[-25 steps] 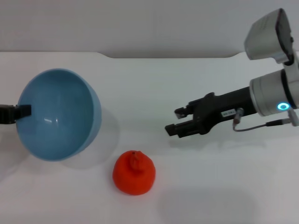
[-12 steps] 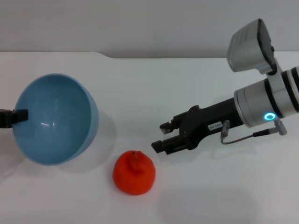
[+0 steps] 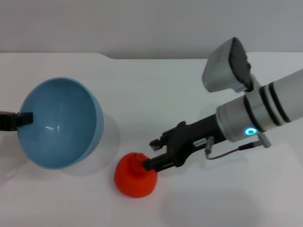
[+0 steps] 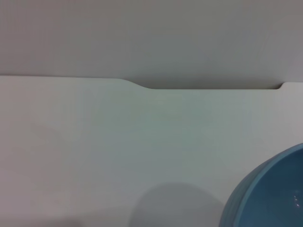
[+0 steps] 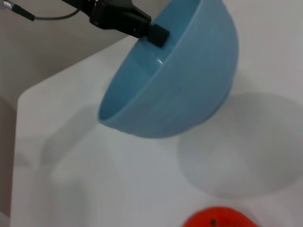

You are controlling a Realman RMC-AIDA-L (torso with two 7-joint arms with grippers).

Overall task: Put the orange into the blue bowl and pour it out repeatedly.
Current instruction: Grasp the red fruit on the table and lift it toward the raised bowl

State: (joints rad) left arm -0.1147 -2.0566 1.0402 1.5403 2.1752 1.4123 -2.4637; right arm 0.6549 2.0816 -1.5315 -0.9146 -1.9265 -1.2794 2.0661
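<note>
orange (image 3: 135,176) sits on the white tabletop (image 3: 156,94), stem end up, out of the bowl. blue bowl (image 3: 59,123) is off to the orange's left and a little farther from the robot, lifted and tipped so its opening faces up and away from the orange; nothing inside it. shadow of the bowl falls on the tabletop between bowl and orange.

left end effector (image 3: 21,119) grips the bowl's rim on the side away from the orange, fingers clamped on the rim; in the right wrist view the black fingers (image 5: 152,32) pinch the rim edge.

right end effector (image 3: 149,154) reaches in from the orange's right, fingers spread apart, the nearer fingertip touching or just over the orange's upper right side beside the stem, the farther one above and clear of the fruit. not closed on it.

left wrist view shows only a slice of the bowl (image 4: 272,194) against the tabletop. right wrist view catches the top of the orange (image 5: 218,218) below the bowl (image 5: 184,80).
</note>
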